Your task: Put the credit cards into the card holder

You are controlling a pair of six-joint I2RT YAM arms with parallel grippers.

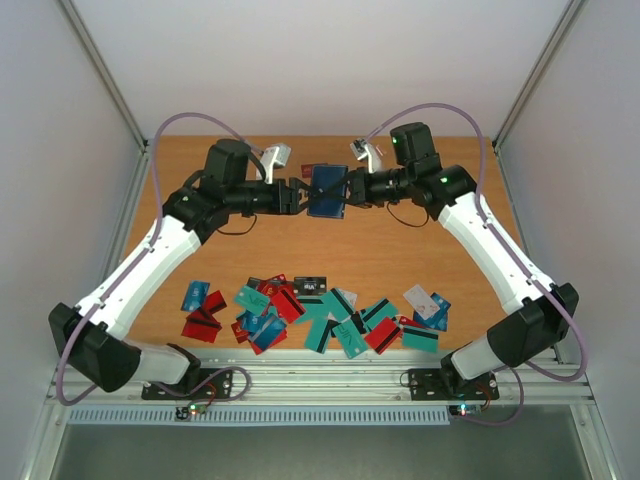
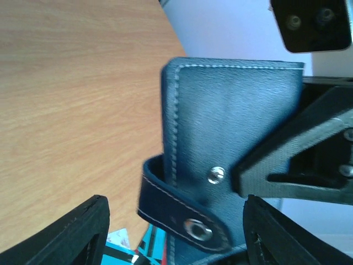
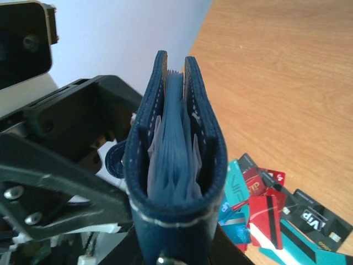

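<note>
The dark navy card holder (image 1: 328,190) is held in the air above the far middle of the table. My right gripper (image 1: 352,190) is shut on its right side. In the right wrist view the holder (image 3: 176,232) shows edge-on, slightly spread, with grey-blue pockets (image 3: 174,160) inside. My left gripper (image 1: 298,196) is open at its left edge. In the left wrist view the loose snap strap (image 2: 182,212) hangs between my spread fingers (image 2: 83,234). The credit cards (image 1: 310,310), teal, red, blue and white, lie scattered near the front edge; they also show in the right wrist view (image 3: 265,204).
The wooden table (image 1: 400,250) is walled by white panels and metal frame posts (image 1: 110,90). A metal rail (image 1: 320,380) with both arm bases runs along the near edge. The card pile spans most of the front strip.
</note>
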